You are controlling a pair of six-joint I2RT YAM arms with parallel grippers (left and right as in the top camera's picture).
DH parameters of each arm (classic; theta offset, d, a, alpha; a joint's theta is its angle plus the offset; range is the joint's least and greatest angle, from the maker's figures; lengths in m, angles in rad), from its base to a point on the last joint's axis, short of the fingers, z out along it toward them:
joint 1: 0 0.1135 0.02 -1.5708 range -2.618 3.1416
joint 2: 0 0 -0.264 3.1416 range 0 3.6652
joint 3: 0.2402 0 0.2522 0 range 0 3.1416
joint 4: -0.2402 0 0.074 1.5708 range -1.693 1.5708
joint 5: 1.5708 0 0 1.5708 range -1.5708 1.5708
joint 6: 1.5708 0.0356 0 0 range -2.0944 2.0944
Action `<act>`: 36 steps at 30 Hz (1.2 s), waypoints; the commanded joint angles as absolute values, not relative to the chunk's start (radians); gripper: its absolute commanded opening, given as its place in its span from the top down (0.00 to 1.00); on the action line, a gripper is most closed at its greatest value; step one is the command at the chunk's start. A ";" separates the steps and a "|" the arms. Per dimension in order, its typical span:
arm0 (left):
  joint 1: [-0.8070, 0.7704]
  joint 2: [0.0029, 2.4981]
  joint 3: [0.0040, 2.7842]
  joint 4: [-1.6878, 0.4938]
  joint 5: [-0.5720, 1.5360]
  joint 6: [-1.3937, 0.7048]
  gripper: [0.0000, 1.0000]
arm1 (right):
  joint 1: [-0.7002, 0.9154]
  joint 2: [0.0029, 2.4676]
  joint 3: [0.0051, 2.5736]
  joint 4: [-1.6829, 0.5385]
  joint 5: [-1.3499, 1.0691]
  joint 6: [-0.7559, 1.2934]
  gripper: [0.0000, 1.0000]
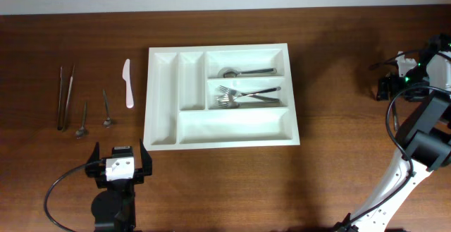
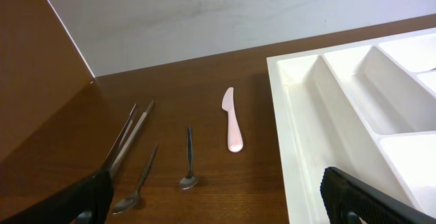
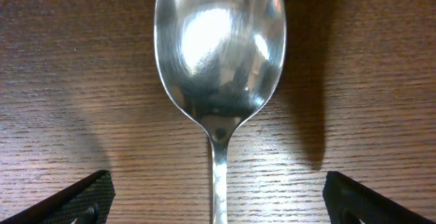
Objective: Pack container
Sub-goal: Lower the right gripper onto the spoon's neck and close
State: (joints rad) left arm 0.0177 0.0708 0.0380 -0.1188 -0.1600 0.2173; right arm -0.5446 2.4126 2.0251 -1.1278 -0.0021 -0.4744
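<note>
Container (image 1: pixel 232 125) white plastic, five compartments, forks (image 1: pixel 239 95) inside; left pincer (image 2: pixel 216 186), right pincer (image 3: pixel 216 183) spread wide, grasping nothing.

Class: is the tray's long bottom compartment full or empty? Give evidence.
Empty: overhead, the container shows bare white floor there; cutlery lies only in two upper-right compartments.

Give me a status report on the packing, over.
Left gripper open, empty. Right gripper open above a loose spoon. Container holds forks and one packed spoon. Nothing blocking it.
</note>
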 commanded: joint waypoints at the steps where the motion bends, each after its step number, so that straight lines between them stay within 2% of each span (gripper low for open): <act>1: 0.013 0.062 0.032 -0.116 -0.150 0.226 0.01 | -0.552 2.431 2.006 -1.128 -0.015 -0.469 0.01; 36: 0.013 0.062 0.032 -0.116 -0.150 0.226 0.01 | -0.552 2.431 2.001 -1.147 -0.016 -0.461 0.01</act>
State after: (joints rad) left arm 0.0177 0.0708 0.0380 -0.1188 -0.1600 0.2173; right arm -0.5446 2.4126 2.0117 -1.1435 -0.0021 -0.4702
